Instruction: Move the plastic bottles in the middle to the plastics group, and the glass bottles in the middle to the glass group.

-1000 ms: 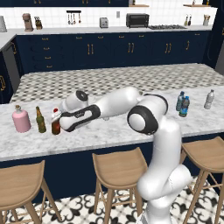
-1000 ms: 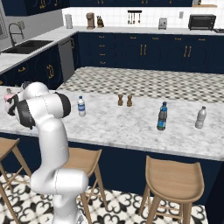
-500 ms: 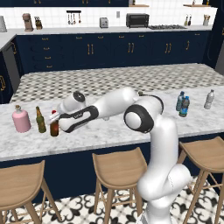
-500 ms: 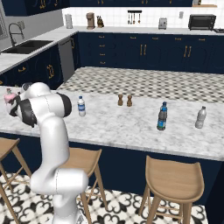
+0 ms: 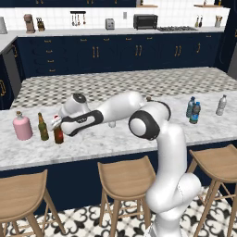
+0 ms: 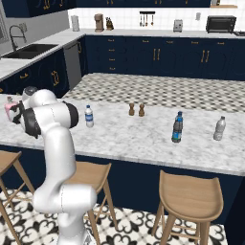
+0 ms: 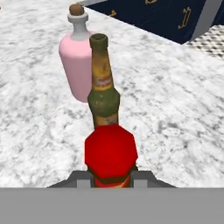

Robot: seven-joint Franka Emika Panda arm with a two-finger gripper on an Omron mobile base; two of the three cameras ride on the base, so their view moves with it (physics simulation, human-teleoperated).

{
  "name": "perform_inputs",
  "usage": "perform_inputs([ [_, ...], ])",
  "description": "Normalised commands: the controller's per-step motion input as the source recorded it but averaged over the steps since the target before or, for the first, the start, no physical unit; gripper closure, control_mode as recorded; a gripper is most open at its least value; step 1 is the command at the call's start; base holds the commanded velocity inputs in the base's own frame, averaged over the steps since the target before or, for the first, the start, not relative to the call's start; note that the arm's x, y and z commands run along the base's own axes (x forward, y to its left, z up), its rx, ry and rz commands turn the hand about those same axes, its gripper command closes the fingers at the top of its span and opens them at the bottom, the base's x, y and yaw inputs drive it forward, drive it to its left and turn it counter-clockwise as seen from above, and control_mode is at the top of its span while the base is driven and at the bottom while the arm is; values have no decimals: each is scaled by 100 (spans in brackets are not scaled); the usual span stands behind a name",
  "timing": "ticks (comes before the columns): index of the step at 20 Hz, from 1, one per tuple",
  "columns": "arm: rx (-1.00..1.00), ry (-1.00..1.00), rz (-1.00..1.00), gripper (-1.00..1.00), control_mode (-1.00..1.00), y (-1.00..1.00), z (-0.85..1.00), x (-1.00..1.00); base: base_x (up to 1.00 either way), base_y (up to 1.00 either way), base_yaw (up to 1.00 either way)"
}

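The tool (image 5: 59,124) is clamped on the red-brown glass bottle (image 5: 58,134), which stands on the marble surface (image 5: 115,139) just beside the olive-green bottle (image 5: 43,127), near the stoppered pink flask (image 5: 22,126).

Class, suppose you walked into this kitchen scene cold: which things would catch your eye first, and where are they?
The big white robot arm stretches left across the marble counter, its gripper shut on a red-brown bottle. That bottle stands beside an olive-green bottle and a pink flask at the counter's left end. Far right stand blue water bottles.
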Motion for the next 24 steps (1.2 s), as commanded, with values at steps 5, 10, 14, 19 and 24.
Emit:
perform_inputs([
  [5,0,-2,0,100,-100,6,-1,1,0,0,0],
  [10,0,-1,0,100,-100,11,0,9,0,0,0],
  [14,0,0,0,100,-100,6,-11,2,0,0,0],
  [19,0,0,0,100,-100,5,-19,2,0,0,0],
  [24,0,0,0,100,-100,3,-19,1,0,0,0],
])
